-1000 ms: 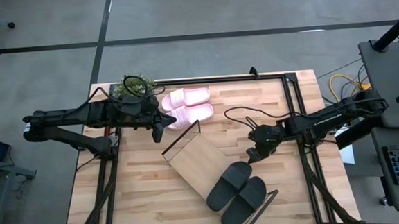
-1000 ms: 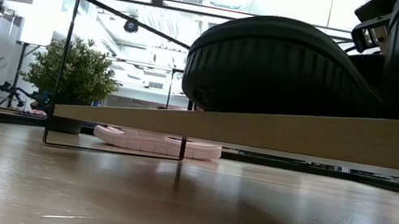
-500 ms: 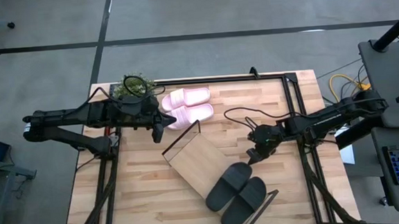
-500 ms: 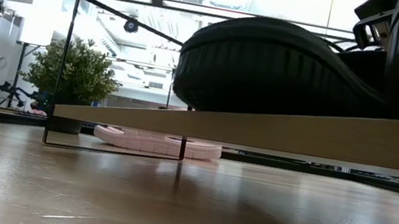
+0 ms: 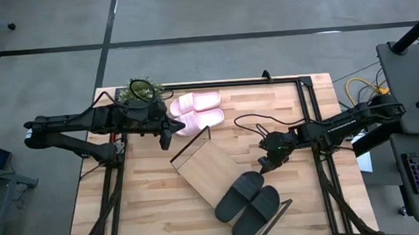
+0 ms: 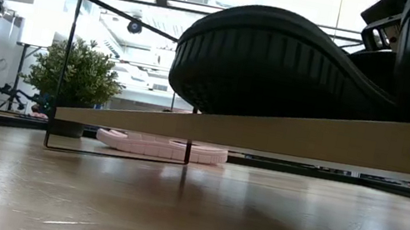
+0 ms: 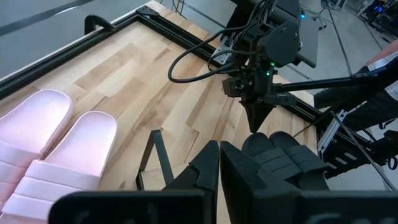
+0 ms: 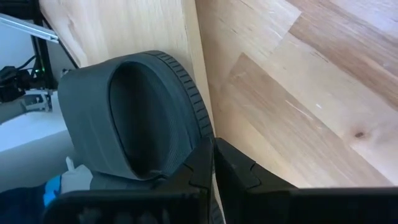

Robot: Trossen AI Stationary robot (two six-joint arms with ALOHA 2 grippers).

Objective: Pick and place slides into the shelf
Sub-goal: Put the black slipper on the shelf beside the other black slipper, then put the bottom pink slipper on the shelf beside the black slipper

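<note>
From overhead I see the shelf (image 5: 214,172) lying diagonally across the middle of the table (image 5: 157,208), with the black slides (image 5: 248,201) sitting side by side on its near end. The pink slides (image 5: 197,112) lie together on the tabletop at the far edge, beside a small potted plant (image 5: 139,92). My right gripper (image 5: 265,164) hangs just beside the upper black slide, its fingers pinched fully together and holding nothing. My left gripper (image 5: 166,140) waits near the pink pair, its fingers likewise pressed together on nothing.
</note>
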